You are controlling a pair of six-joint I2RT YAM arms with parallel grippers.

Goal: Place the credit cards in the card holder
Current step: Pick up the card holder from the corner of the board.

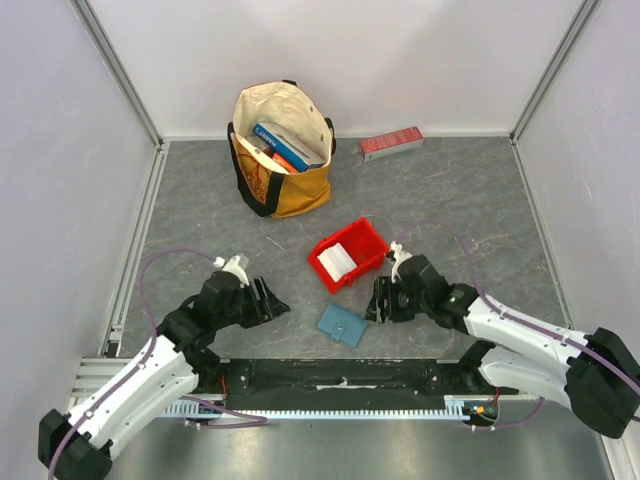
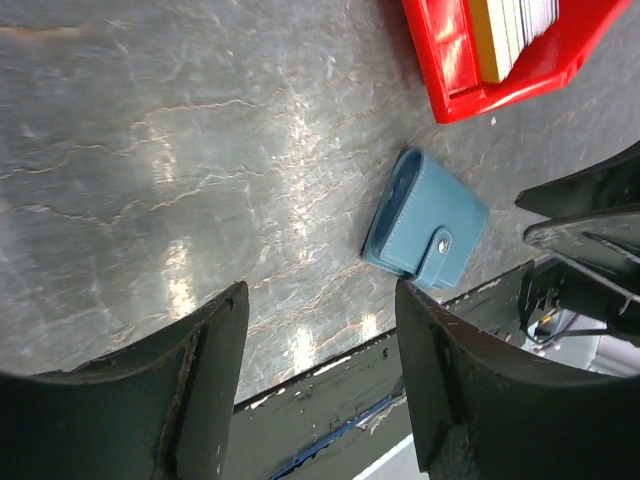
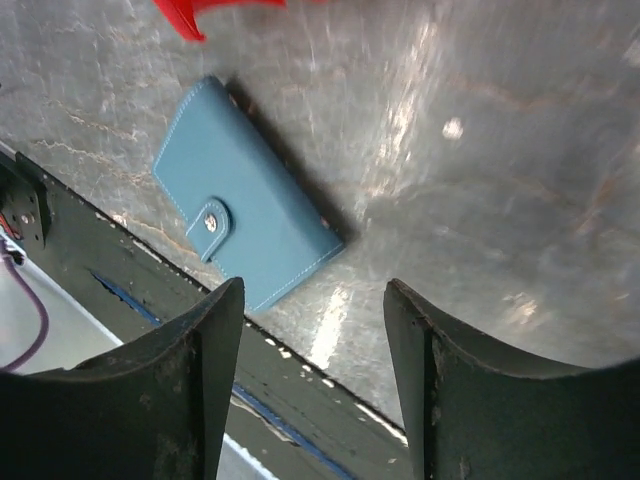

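left gripper (image 1: 276,302) spread, empty; right gripper (image 1: 373,300) same deal; card holder (image 1: 341,325) lies closed between them; credit cards (image 1: 338,261) sit in the red bin (image 1: 372,240) just beyond.

White arm shells (image 1: 150,385); black joints, black fingers (image 2: 180,390); purple cables (image 1: 141,290)

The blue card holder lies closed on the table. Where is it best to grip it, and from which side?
Grip the card holder across its two long edges, coming straight down from above. It lies flat and closed, with the closure tab snapped over one edge, so probably only the thin sides offer the fingers a hold. Stay clear of the tab.
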